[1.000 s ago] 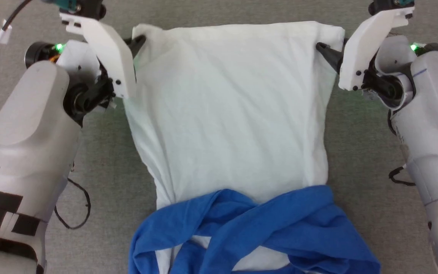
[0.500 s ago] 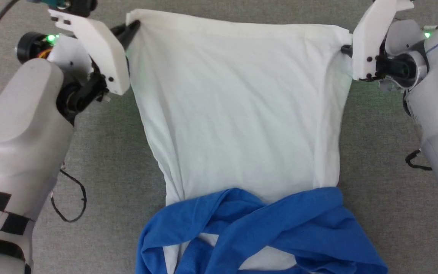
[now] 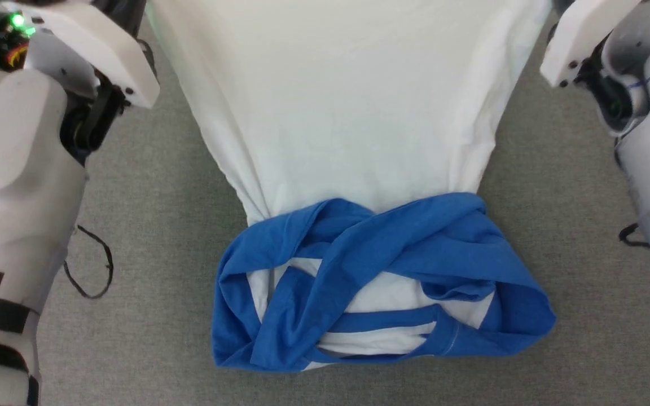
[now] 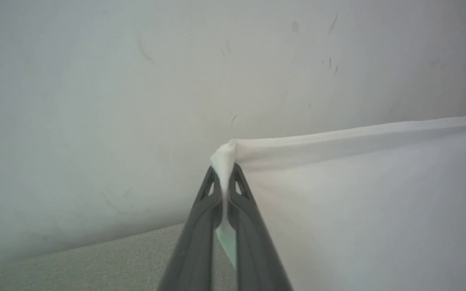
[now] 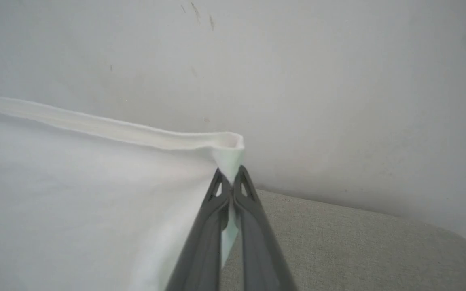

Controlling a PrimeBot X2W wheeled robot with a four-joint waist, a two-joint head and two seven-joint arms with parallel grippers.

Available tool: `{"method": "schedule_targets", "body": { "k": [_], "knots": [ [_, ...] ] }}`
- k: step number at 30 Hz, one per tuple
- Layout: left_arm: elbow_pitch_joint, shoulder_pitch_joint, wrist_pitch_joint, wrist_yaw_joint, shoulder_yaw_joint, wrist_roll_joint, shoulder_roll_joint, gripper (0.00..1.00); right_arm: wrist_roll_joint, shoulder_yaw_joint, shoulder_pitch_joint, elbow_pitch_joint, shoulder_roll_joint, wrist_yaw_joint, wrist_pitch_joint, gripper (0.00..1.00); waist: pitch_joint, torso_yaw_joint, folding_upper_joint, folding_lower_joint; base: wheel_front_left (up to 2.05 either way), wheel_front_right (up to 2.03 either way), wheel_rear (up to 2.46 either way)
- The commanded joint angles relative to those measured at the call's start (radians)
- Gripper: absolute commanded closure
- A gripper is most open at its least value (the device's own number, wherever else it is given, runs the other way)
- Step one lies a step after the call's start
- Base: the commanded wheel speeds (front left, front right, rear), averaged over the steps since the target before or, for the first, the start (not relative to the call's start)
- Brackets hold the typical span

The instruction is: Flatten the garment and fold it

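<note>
The shirt [image 3: 347,113] is hanging stretched between the two pincers, its white body pulling taut while its blue sleeves [image 3: 381,248] are lying tangled on the grey bench [image 3: 150,225] below them. Folding is seemingly under way: the hem is being lifted to go over the sleeves. The wrist views are giving the grips: the left pincer [image 4: 224,171] is clenching one hem corner, the right pincer [image 5: 229,178] the other. The head view is giving the sleeve tangle.

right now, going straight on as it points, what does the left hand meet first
The left hand pinches the hem of the white blue-sleeved shirt; beyond that, probably the pale scuffed wall, depth unclear.
</note>
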Motion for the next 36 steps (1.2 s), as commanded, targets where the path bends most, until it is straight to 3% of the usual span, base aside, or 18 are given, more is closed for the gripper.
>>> {"method": "schedule_targets", "body": {
  "k": [1,4,10,18,26,30,31,32,33,34,36],
  "knots": [
    [-0.006,0.044,-0.023,0.001,0.005,-0.013,0.011,1.0,0.01,0.015,0.044,-0.014,-0.003,-0.002,-0.018,1.0,-0.067,-0.004,0.0001,0.0,0.0,0.0,0.0],
    [-0.058,0.167,-0.086,0.003,0.016,-0.042,0.025,1.0,0.048,0.06,0.155,-0.078,-0.01,-0.002,-0.06,1.0,-0.118,-0.003,0.0001,0.0,0.0,0.0,0.0],
    [-0.265,0.508,-0.158,0.074,0.03,-0.082,0.065,1.0,0.121,0.088,0.456,-0.29,-0.049,-0.002,-0.093,1.0,-0.197,-0.007,0.0001,0.0,0.0,0.0,0.0],
    [-0.601,0.929,-0.174,0.229,0.021,-0.111,0.124,1.0,0.11,-0.024,0.882,-0.647,-0.073,-0.002,-0.016,1.0,-0.251,-0.022,0.0001,0.0,0.0,0.0,0.0],
    [-0.714,1.134,-0.135,0.324,-0.021,-0.141,0.132,1.0,0.023,-0.163,1.19,-0.879,0.007,-0.002,0.125,1.0,-0.273,-0.032,0.0001,0.0,0.0,0.0,0.0],
    [-0.696,1.177,-0.1,0.332,-0.044,-0.173,0.116,1.0,-0.033,-0.212,1.306,-0.911,0.071,-0.002,0.174,1.0,-0.276,-0.03,0.0001,0.0,0.0,0.0,0.0],
    [-0.688,1.179,-0.091,0.317,-0.054,-0.182,0.109,1.0,-0.036,-0.218,1.327,-0.908,0.093,-0.002,0.178,0.85,-0.277,-0.029,0.0001,0.0,0.0,0.0,0.0],
    [-0.677,1.178,-0.09,0.308,-0.057,-0.188,0.103,0.96,-0.044,-0.222,1.345,-0.901,0.106,-0.002,0.18,0.58,-0.278,-0.028,0.0001,0.0,0.0,0.0,0.0],
    [-0.664,1.176,-0.092,0.303,-0.06,-0.188,0.098,0.58,-0.062,-0.224,1.359,-0.892,0.112,-0.002,0.179,0.05,-0.278,-0.027,0.0001,0.0,0.0,0.0,0.0],
    [-0.651,1.175,-0.096,0.302,-0.059,-0.194,0.089,0.0,-0.069,-0.226,1.372,-0.882,0.121,-0.002,0.176,0.0,-0.281,-0.025,0.0001,0.0,0.0,0.0,0.0],
    [-0.632,1.173,-0.114,0.304,-0.054,-0.193,0.077,0.0,-0.078,-0.225,1.391,-0.877,0.134,-0.002,0.158,0.0,-0.286,-0.023,0.0001,0.0,0.0,0.0,0.0]
  ]
}}
